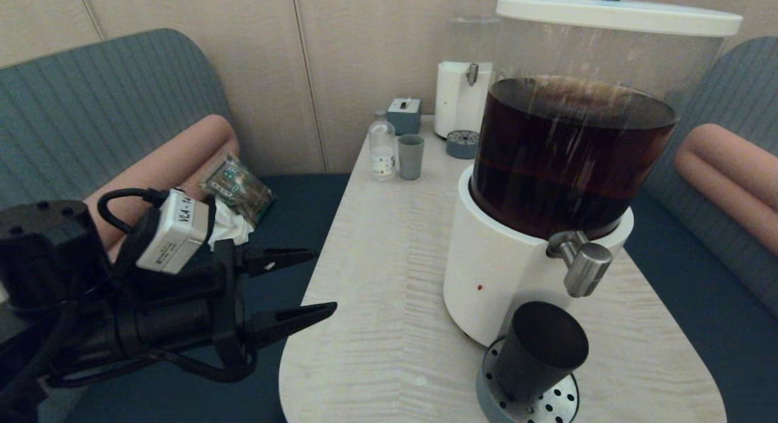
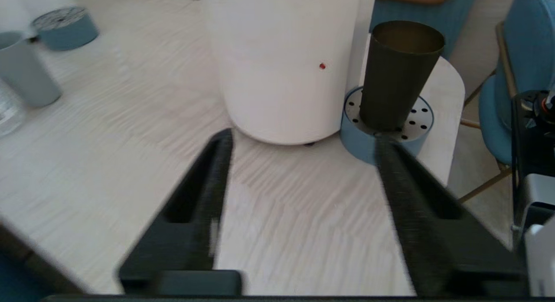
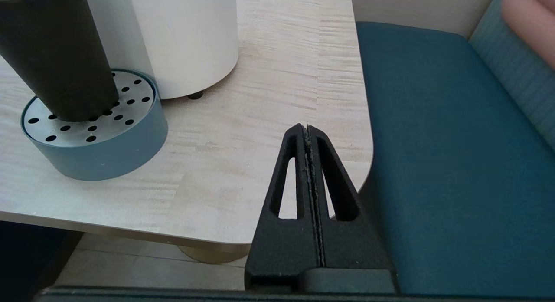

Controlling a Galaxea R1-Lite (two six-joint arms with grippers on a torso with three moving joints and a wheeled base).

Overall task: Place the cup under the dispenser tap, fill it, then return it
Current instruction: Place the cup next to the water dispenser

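The cup (image 1: pixel 538 350), a dark tapered tumbler, stands on a round perforated drip tray (image 1: pixel 550 405) right below the dispenser tap (image 1: pixel 580 262), a chunky steel spigot. The tap belongs to the big white-based dispenser (image 1: pixel 486 271) holding dark brown liquid. My left gripper (image 1: pixel 323 279) hovers open and empty at the table's left edge, well to the left of the cup. The left wrist view shows the cup (image 2: pixel 399 76) beyond my left gripper (image 2: pixel 301 139). My right gripper (image 3: pixel 307 127) is shut and empty near the table's right front corner, to the right of the cup (image 3: pixel 56 54).
At the far end of the table (image 1: pixel 389 301) stand a grey-blue cup (image 1: pixel 411 157), a small clear bottle (image 1: pixel 382 149), a small box (image 1: pixel 404 115) and a second dispenser (image 1: pixel 465 101) with its own tray (image 1: pixel 462 144). Blue benches flank the table; a packet (image 1: pixel 237 189) lies on the left seat.
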